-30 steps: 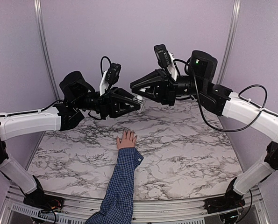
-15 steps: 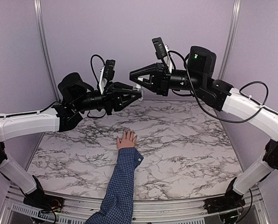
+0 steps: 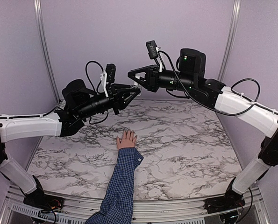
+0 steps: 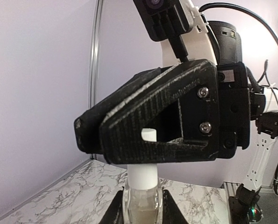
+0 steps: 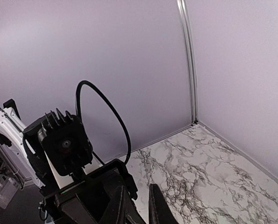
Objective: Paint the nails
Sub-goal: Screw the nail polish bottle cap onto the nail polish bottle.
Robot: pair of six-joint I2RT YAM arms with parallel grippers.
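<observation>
High above the marble-veined surface (image 3: 185,140), the two black, ridged pincers meet tip to tip. The left pincer (image 3: 137,90) is clamped on a small clear glass bottle (image 4: 141,207) of pale liquid. The right pincer (image 4: 89,134) is closed over the bottle's white cylindrical cap (image 4: 143,179). Well below them a small light-skinned hand (image 3: 126,140) lies flat on the surface with its fingers spread, wearing a blue checked sleeve (image 3: 122,179). Its nails (image 3: 127,133) are too tiny to make out.
</observation>
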